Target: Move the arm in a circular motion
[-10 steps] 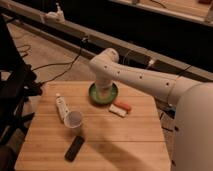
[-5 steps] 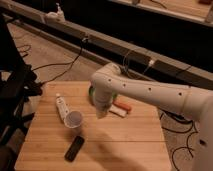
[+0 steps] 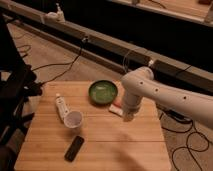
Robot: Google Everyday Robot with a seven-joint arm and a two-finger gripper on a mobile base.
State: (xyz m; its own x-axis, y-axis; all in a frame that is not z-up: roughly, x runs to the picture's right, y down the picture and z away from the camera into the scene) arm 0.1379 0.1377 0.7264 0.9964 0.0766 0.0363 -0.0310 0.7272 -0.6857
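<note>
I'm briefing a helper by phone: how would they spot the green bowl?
Find the wooden table; the bowl sits near its far edge, just beside the white arm, whose gripper hangs over the table's right side. It is the only round green thing there.

table [image 3: 107,157]: light wooden slats, mid-scene.
bowl [image 3: 103,92]: green, round, far middle of the table.
packet [image 3: 116,109]: red and white, near and right of the bowl, just left of the gripper [image 3: 128,117] well above the table.
bottle [image 3: 60,106]: white, lying on the left.
cup [image 3: 73,120]: white, at the bottle's near end.
dark flat device [image 3: 74,148]: near left.
cables [image 3: 60,65]: black, on the far floor.
</note>
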